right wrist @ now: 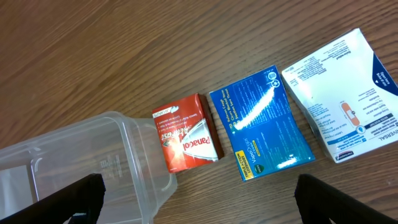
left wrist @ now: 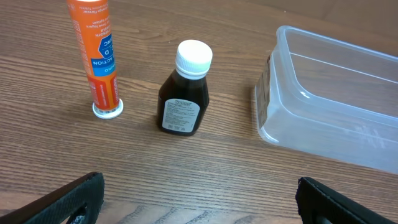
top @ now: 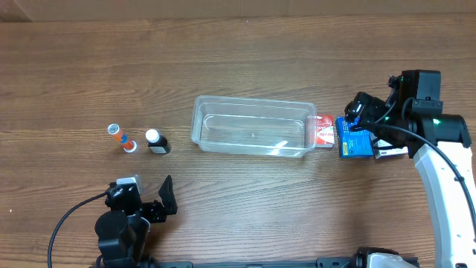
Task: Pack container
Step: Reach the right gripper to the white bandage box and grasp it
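The clear plastic container [top: 251, 99] lies empty at the table's middle. It also shows in the left wrist view [left wrist: 292, 118] and the right wrist view [right wrist: 127, 158]. A red box [top: 323, 131] [right wrist: 186, 132] lies against its right end, then a blue box [top: 352, 141] [right wrist: 261, 122] and a white box [right wrist: 345, 93]. An orange tube [top: 122, 138] [left wrist: 99, 59] and a dark bottle with a white cap [top: 156, 141] [left wrist: 185, 90] stand left of the container. My left gripper [top: 149, 197] [left wrist: 199, 208] is open and empty, near the table's front. My right gripper [top: 364, 115] [right wrist: 205, 202] is open and empty above the boxes.
The wooden table [top: 238, 52] carries nothing else. The white box is mostly hidden under my right arm [top: 439, 149] in the overhead view.
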